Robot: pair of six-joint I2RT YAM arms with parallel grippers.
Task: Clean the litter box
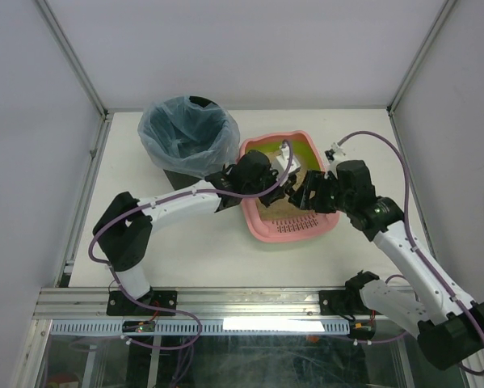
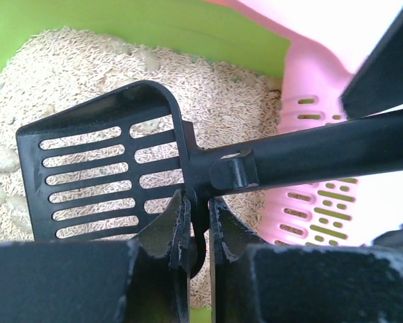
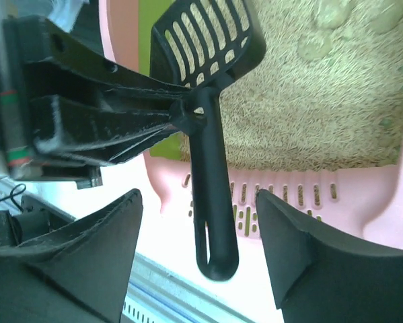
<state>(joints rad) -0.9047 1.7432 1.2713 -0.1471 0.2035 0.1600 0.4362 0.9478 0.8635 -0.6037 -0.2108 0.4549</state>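
Black plastic scoop (image 2: 100, 168) is clamped at its neck, where the handle meets the slotted blade, by the left gripper (image 2: 194, 215); the jaws are pressed narrow on that thin web. The right gripper (image 3: 200, 232) stands wide, one finger on either side of the scoop handle, and appears to touch neither side.

The litter box (image 1: 258, 226) sits on the table (image 1: 177, 242) between the two arms, slotted ledge at its near end. The blade hangs over the litter close to that ledge and appears to carry nothing. Pale clumps (image 3: 332, 17) lie toward the box's far end. A bag-lined bin (image 1: 189, 133) stands just beside the box's far left corner.

Assessment: the left arm is taking sole charge of the scoop. The right gripper should back away along the handle line without brushing it. The narrow grip point may let the scoop pivot, so the blade should enter the litter shallowly beneath a clump and be sifted over the box before any carry to the bin.
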